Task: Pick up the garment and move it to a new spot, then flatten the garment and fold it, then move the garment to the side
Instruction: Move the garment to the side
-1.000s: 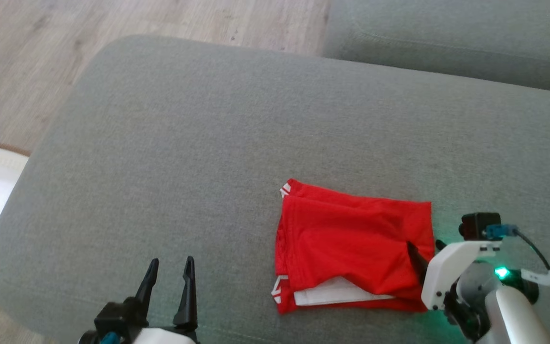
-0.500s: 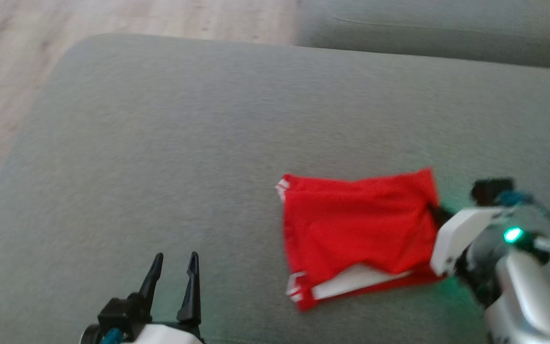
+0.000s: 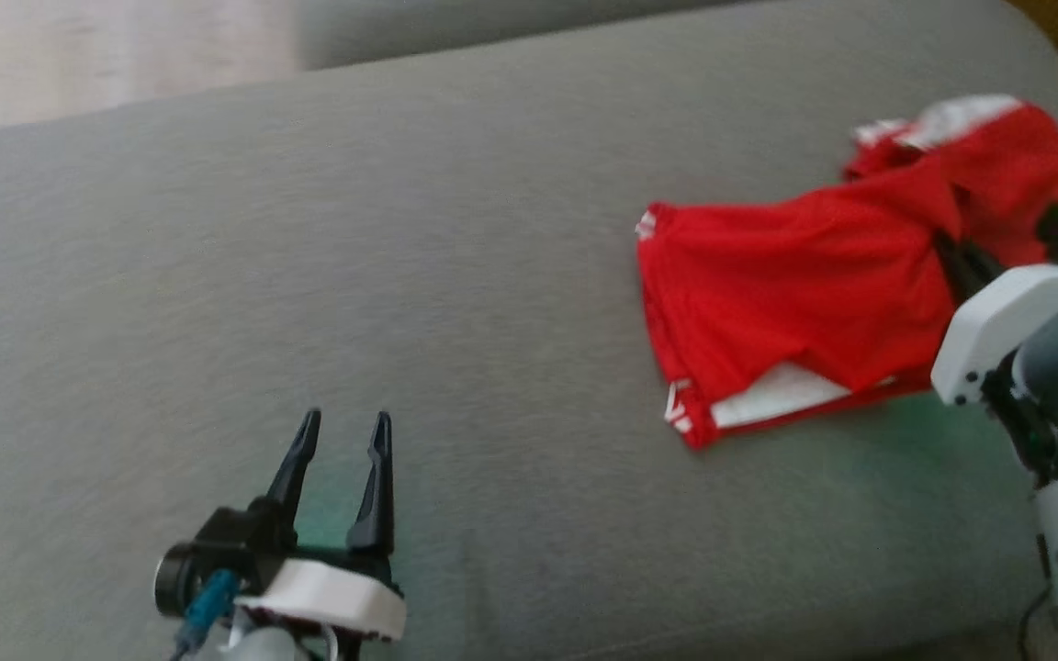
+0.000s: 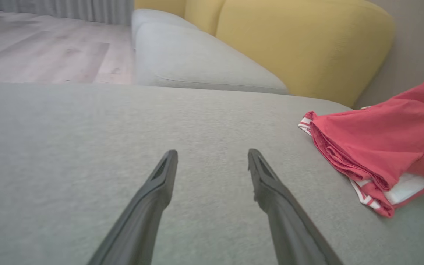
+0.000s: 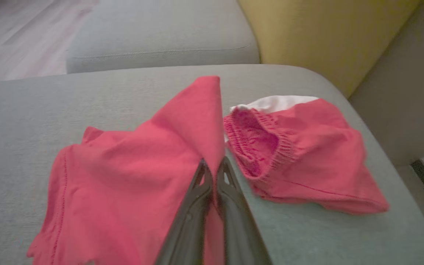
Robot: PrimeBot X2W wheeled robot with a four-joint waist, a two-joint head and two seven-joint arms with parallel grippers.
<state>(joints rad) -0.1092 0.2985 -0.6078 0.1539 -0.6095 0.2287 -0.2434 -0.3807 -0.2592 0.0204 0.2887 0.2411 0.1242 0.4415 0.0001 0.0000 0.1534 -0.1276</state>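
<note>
As a broad grey seat cushion (image 3: 400,275) stretches beneath both arms, a yellow backrest (image 4: 300,40) rises behind it and pale wood floor (image 4: 42,48) shows beyond its far edge. On the cushion's right half lies the red garment (image 3: 795,275), folded into a rough rectangle, with most of it flat on the fabric. Its right edge is drawn up into a peak. Just beyond that peak, nearer the cushion's right end, sits a second red garment (image 5: 307,154), crumpled, its elastic waistband gaping and a white layer showing at its far side. The right gripper (image 5: 214,162) is clamped tight on the raised edge of the folded garment, red cloth pinched between its dark fingers. The left gripper (image 3: 345,418) hovers low over bare cushion well to the left, its fingers spread wide with nothing between them. White stripes (image 3: 676,408) mark the folded garment's near left corner, beside a white inner layer (image 3: 772,390).
</note>
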